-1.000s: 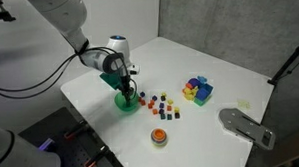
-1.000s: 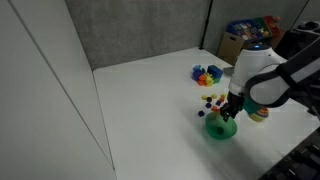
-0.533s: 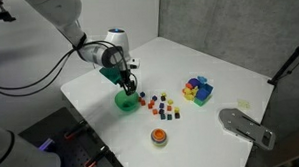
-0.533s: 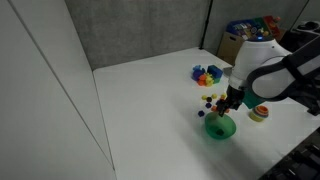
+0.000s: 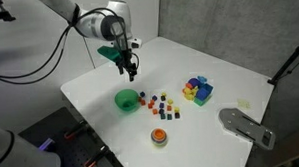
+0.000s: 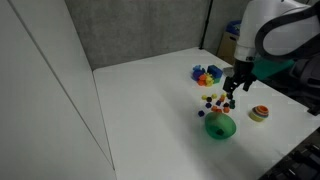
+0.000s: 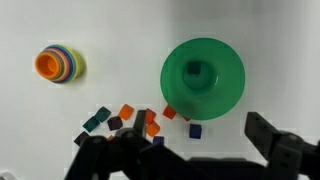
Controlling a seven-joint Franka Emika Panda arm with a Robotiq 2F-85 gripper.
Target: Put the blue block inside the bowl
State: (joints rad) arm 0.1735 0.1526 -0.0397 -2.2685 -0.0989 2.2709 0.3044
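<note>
The green bowl (image 7: pixel 203 77) stands on the white table, seen in both exterior views (image 5: pixel 125 100) (image 6: pixel 220 126). On its bottom lies a small dark cube (image 7: pixel 193 72); I cannot tell its colour. A blue block (image 7: pixel 194 130) lies on the table just outside the bowl's rim. My gripper (image 7: pixel 185 150) hangs open and empty well above the bowl in both exterior views (image 5: pixel 130 70) (image 6: pixel 230 95). Its dark fingers (image 7: pixel 268 135) frame the lower edge of the wrist view.
Several small coloured cubes (image 5: pixel 160 106) (image 7: pixel 125 120) are scattered beside the bowl. An orange-red round object (image 5: pixel 158 137) (image 7: pixel 60 65) sits apart, and a pile of bright blocks (image 5: pixel 198 89) lies farther back. A grey plate (image 5: pixel 246 126) juts over the table's edge.
The gripper was low over the bowl and about half open. It has opened wide and risen straight up, away from the bowl.
</note>
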